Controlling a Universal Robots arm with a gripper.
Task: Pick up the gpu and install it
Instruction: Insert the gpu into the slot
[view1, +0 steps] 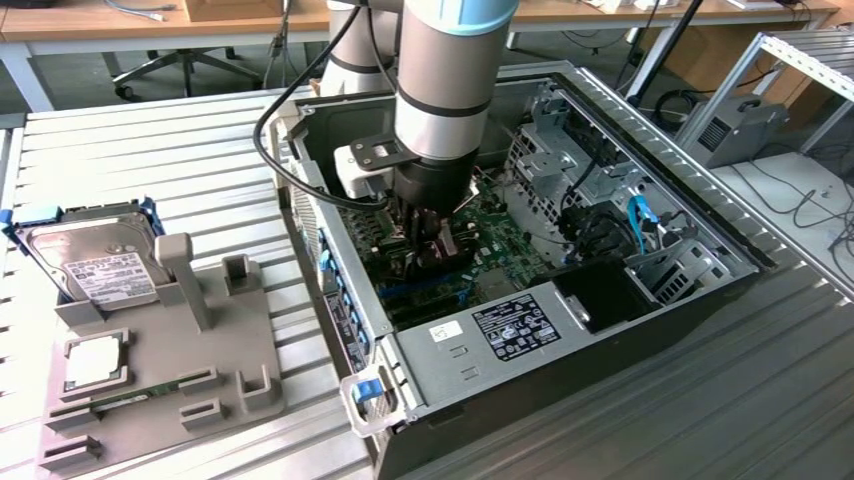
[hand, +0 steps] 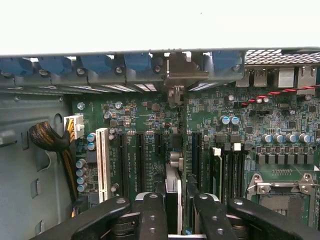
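Arm housing is blocking most of the hand (view1: 434, 240) in the exterior view as it is reaching into the open computer case (view1: 694, 215), while a hard drive (view1: 87, 262) is sitting in a grey holder (view1: 200, 385) on the counter (view1: 147, 150). In the wrist view, the hand (hand: 174, 200) is gripping the gpu (hand: 173, 192) edge-on, upright over the motherboard (hand: 220, 107) slots, its lower part cut off.

arm (view1: 447, 70): silver tube, black bands | black cable | gripper (hand: 172, 212) black w/ screws
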